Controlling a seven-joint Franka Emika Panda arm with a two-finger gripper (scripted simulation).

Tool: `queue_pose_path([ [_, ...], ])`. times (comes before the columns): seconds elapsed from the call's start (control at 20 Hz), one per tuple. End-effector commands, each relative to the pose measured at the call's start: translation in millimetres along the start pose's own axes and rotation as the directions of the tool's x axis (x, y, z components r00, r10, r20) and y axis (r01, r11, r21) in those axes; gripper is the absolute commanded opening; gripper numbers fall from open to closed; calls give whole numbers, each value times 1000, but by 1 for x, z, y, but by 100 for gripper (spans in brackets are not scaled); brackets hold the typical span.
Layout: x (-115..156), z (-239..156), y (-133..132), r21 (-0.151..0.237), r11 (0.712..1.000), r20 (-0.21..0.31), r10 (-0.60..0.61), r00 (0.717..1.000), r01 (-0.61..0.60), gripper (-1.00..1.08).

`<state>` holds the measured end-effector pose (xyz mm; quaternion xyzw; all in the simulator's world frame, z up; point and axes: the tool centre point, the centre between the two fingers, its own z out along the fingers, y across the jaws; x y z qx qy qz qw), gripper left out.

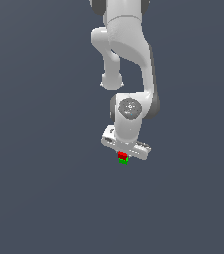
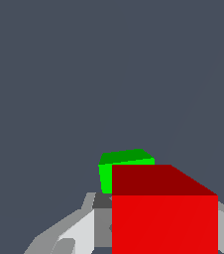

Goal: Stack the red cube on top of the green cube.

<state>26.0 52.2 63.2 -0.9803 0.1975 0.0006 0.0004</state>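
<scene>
My gripper's point(image 1: 122, 155) fingers pinch the small bright red cube point(image 2: 164, 218), hovering just over the matching green cube point(image 2: 115, 171), offset toward ten o'clock; I judge alignment, then lowering, comes next.

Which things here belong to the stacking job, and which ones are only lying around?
Belong to the job:
- red cube
- green cube
- gripper

Only lying around:
- no loose things in either view; only the dark grey floor
</scene>
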Motion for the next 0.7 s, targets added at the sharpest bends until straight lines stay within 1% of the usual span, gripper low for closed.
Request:
queue_pose_path([
  [0.0,1,1,-6,0,1000,-1,2,1000,-2,-100],
  [0.15,2,1,-8,-1,1000,-1,2,1000,-2,-100],
  [0.2,2,1,-8,-1,1000,-1,2,1000,-2,100],
  [0.65,2,1,-8,-1,1000,-1,2,1000,-2,100],
])
